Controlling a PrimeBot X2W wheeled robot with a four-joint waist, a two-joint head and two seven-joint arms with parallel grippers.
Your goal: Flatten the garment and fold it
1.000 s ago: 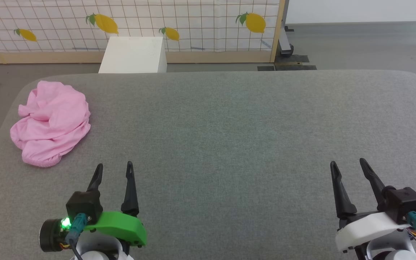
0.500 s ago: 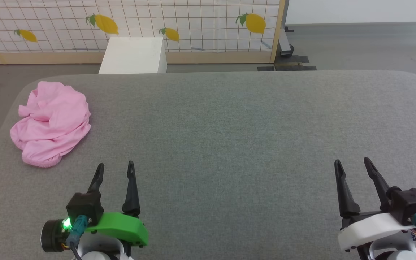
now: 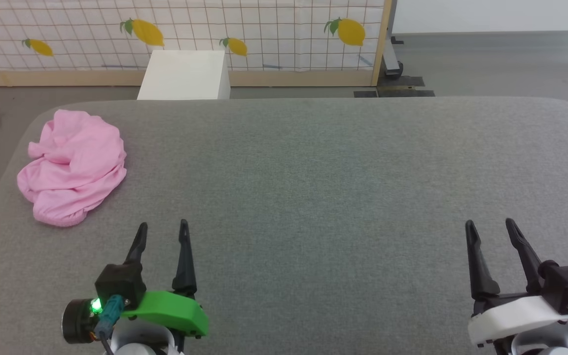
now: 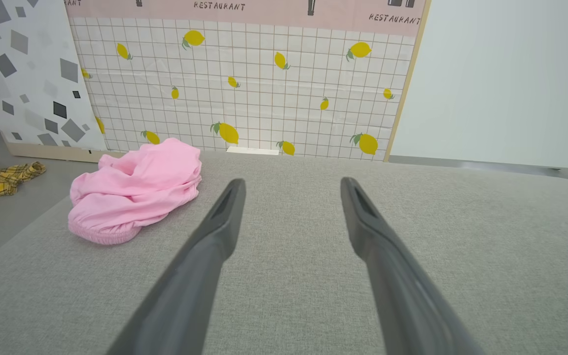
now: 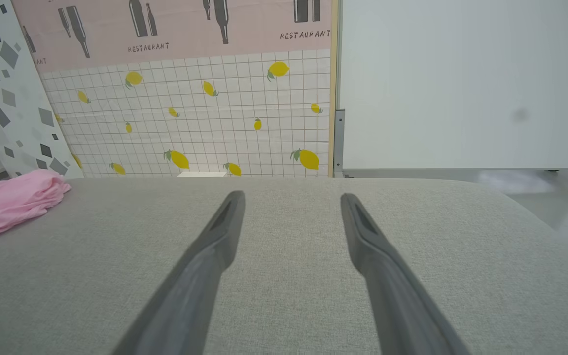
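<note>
Both my grippers stand spread and empty: my left gripper (image 3: 163, 225) hangs over the front left of the grey padded table (image 3: 313, 162), my right gripper (image 3: 490, 223) over its front right, neither touching cloth. The garment (image 3: 74, 167) lies crumpled in a pink heap near the table's far-left corner, ahead and left of my left fingers, with a gathered edge facing me. I judge flattening not yet begun; the step in hand is the first reach. Next, my left arm should pinch that near edge and draw the heap toward the middle, where both arms can spread it.
</note>
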